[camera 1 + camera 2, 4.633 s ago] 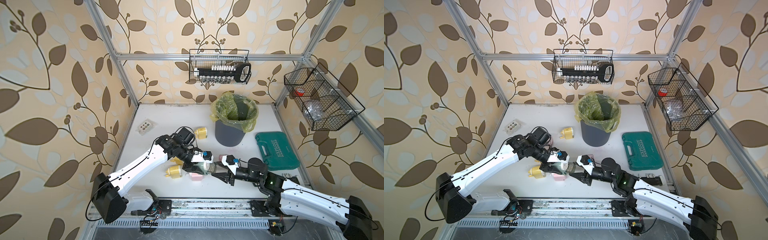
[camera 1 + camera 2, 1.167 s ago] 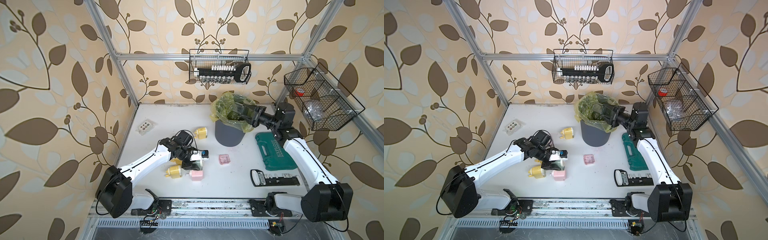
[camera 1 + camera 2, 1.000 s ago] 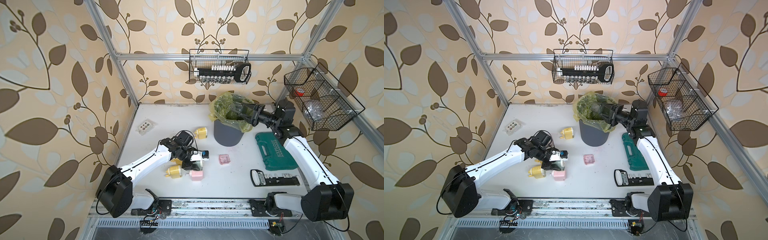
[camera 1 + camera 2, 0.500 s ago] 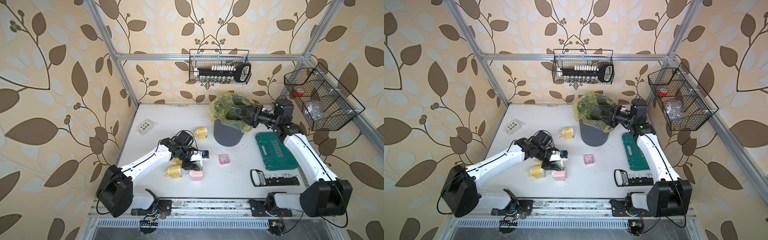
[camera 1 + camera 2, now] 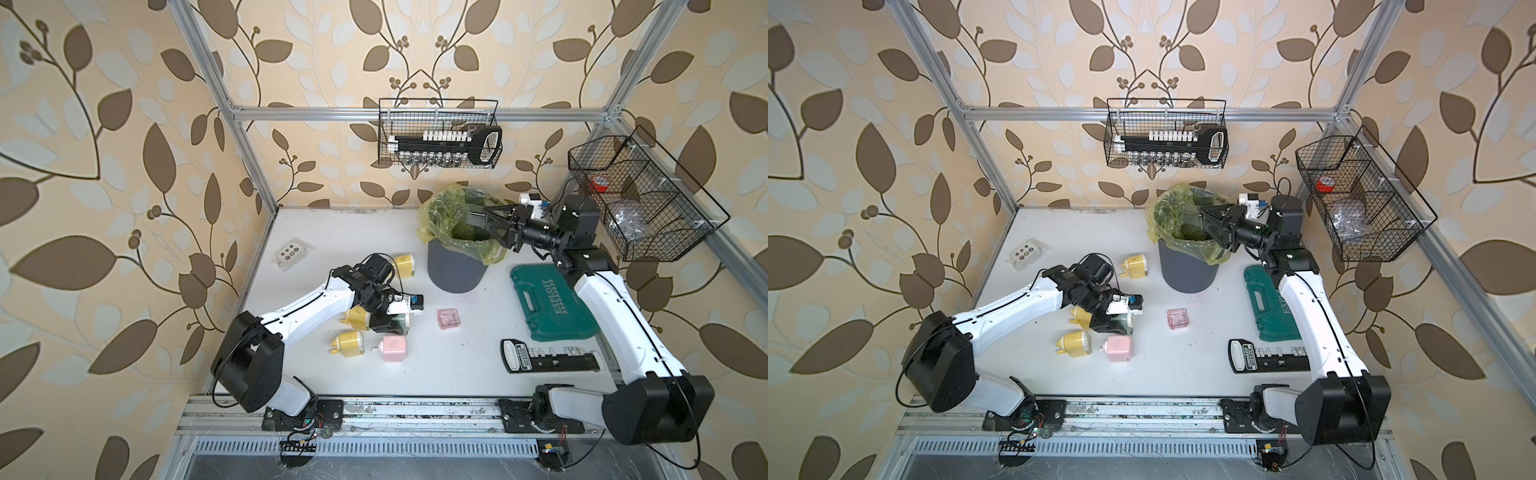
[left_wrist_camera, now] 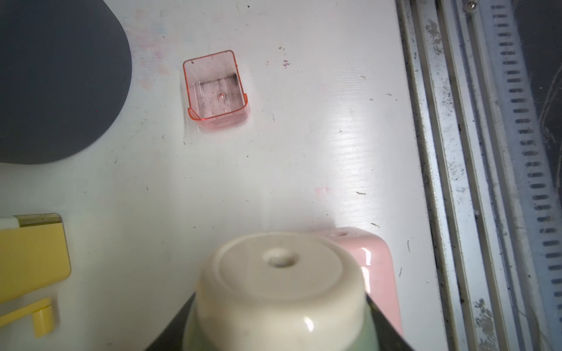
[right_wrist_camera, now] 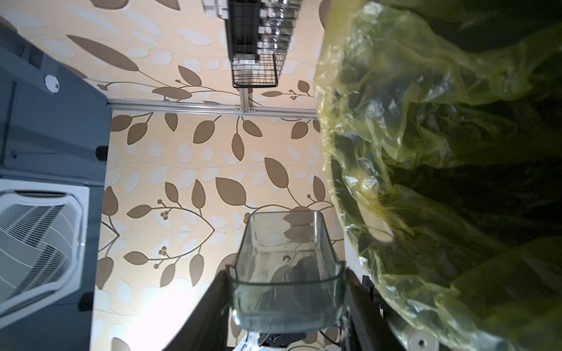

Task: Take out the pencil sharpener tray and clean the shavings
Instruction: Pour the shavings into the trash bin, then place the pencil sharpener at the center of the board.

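Observation:
My right gripper is shut on a clear pencil sharpener tray, and no shavings show inside it. In both top views it holds this tray over the mouth of the grey bin, beside the yellow-green liner. My left gripper is shut on a pale green sharpener with a cream end, held low on the table. An empty pink tray with dark residue lies on the table to its right. The shavings are out of view.
A pink sharpener and three yellow sharpeners lie round my left gripper. A green tool case and a black socket rail lie under my right arm. A small white box sits at the back left.
A few seconds ago my right gripper was at the green sharpener; it has since carried the clear tray to the bin, and in the last second edged slightly back to the right. The left arm has shifted a little.

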{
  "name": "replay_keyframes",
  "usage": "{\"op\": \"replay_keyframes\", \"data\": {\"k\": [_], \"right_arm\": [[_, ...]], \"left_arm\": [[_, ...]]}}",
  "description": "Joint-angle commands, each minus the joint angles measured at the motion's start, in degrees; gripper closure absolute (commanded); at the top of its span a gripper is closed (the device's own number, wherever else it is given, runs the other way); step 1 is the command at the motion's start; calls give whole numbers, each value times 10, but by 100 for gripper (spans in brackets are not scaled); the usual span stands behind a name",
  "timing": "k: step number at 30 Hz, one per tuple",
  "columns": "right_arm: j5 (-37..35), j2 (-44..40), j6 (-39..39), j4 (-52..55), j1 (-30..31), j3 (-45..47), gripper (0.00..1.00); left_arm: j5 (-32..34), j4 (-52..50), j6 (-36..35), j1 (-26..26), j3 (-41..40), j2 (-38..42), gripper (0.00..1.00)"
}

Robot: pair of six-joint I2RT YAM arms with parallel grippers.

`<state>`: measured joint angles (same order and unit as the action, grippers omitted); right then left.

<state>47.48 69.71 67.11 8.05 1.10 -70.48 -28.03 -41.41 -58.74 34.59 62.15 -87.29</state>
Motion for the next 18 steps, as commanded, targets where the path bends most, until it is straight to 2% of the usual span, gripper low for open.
{"op": "replay_keyframes", "data": {"k": [1,3,5,8,11,14,18], "right_arm": [[-77,-74,-235,29,18,17,100],[-142,-120,-324,46,49,57,100],[-200,-185,-379,12,71,131,100],[-271,-283,-396,-30,78,240,100],[-312,-368,-410,-7,84,317,100],[-350,-425,-412,35,90,372,100],[-416,-456,-415,68,118,418,100]], "left_arm": [[11,-33,-23,3,38,-28,100],[13,-34,-24,2,50,-47,100],[17,-34,-23,0,61,-63,100],[21,-28,-19,-6,73,-82,100],[29,-19,-14,-11,82,-96,100],[39,-14,-11,-15,92,-113,100],[61,-10,-5,-16,102,-138,100]]}}
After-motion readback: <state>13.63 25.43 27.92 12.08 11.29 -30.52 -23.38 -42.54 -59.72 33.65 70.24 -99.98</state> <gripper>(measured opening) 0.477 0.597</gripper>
